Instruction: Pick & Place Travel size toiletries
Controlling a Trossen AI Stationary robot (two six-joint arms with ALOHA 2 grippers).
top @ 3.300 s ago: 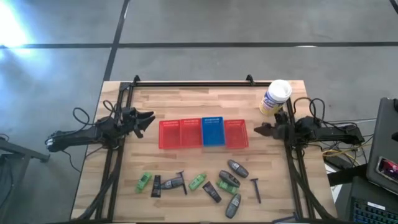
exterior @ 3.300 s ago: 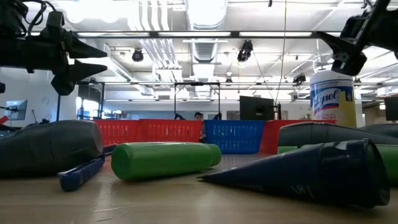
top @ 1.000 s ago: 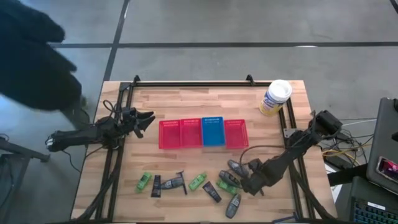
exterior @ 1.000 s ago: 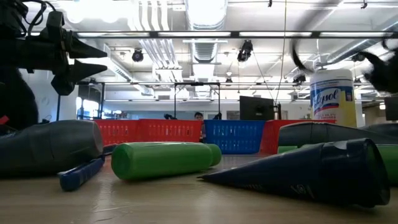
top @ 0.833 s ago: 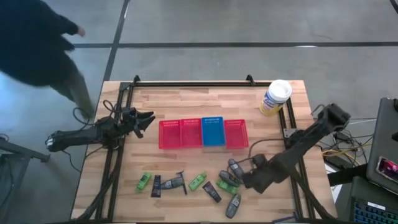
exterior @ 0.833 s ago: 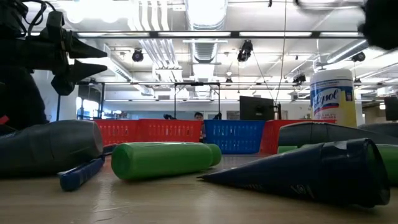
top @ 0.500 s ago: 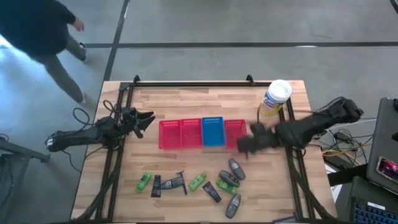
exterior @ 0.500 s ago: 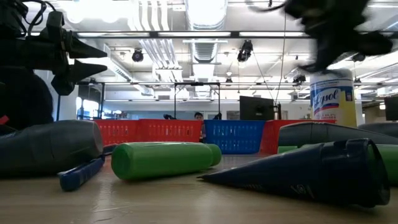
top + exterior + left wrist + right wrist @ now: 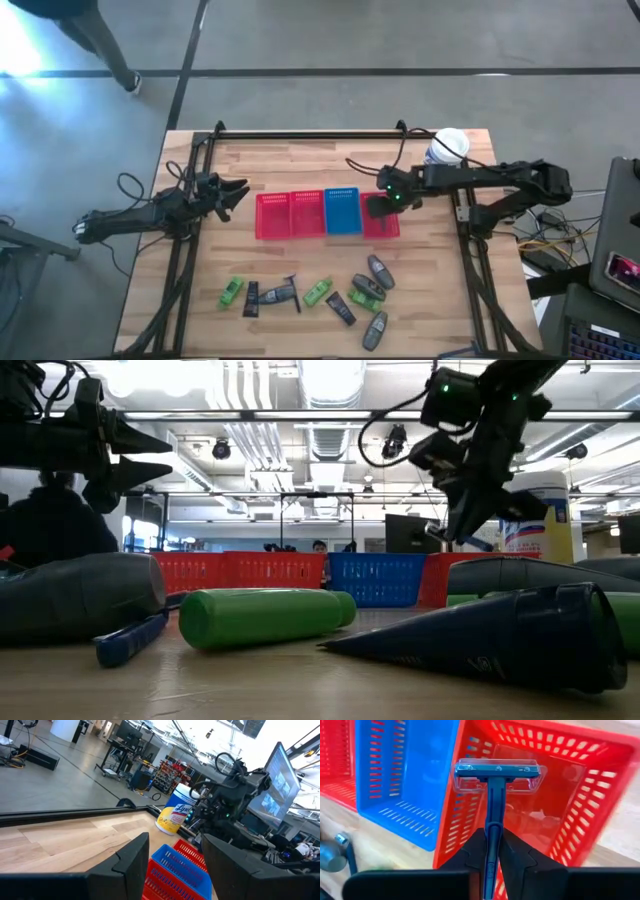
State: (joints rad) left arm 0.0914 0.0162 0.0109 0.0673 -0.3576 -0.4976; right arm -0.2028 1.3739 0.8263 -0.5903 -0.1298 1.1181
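Note:
My right gripper hangs over the rightmost red basket, shut on a blue razor with a clear cap on its head. In the low view it hangs high above the table. The other travel size toiletries lie flat along the near edge: green tubes, grey bottles, black tubes and a dark razor. My left gripper waits open at the table's left, well clear of them. My right gripper pinches the razor's handle between its two fingers. The handle runs along the fingers, and the capped head sticks out past their tips. The fingers slant down from above. The razor is lifted clear, over the red basket's inside.
A row of mesh baskets stands mid-table: two red, one blue, then the red one under my right gripper. A white canister with a blue label stands at the far right corner. Bare wood lies between baskets and toiletries.
My right gripper has risen from the toiletries at the near right and swung toward the far edge with the razor, ending over the rightmost red basket. The razor is lifted clear of the table. A person beyond the table's far left has come into view.

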